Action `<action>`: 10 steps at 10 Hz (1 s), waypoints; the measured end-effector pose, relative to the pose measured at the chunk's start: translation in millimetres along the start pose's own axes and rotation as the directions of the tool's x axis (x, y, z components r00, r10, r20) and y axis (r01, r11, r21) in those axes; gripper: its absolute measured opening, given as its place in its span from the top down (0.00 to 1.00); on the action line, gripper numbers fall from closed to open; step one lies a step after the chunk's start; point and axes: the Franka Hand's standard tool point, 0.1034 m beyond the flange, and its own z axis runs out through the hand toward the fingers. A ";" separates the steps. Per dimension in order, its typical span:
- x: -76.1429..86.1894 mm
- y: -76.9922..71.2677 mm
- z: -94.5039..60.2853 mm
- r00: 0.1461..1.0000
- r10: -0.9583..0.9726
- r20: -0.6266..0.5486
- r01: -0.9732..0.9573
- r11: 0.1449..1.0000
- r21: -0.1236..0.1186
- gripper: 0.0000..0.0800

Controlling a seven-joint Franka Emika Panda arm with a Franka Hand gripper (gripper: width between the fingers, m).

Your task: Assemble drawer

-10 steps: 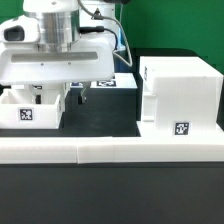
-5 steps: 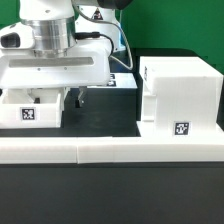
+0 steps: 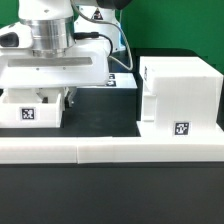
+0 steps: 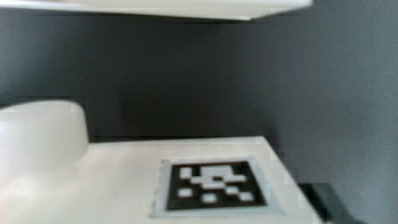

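Housing [image 3: 180,95]: we see a big white cube, tag facing us, likely waiting for its trays.
Tray [image 3: 28,110]: small, tagged, well apart from the housing, not yet slid in.
Gripper [image 3: 68,96]: low over the tray's housing-side wall, probably to grasp it; partly open and closing.
Rail [image 3: 110,150]: long, white, just before the housing.
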 end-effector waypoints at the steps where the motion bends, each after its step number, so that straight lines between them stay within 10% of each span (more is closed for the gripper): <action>1: 0.0 0.0 0.0 1.000 0.000 0.000 0.000 1.000 0.000 0.85; 10: 6.7 -17.3 -16.1 1.000 -0.005 0.014 0.005 1.000 0.014 0.95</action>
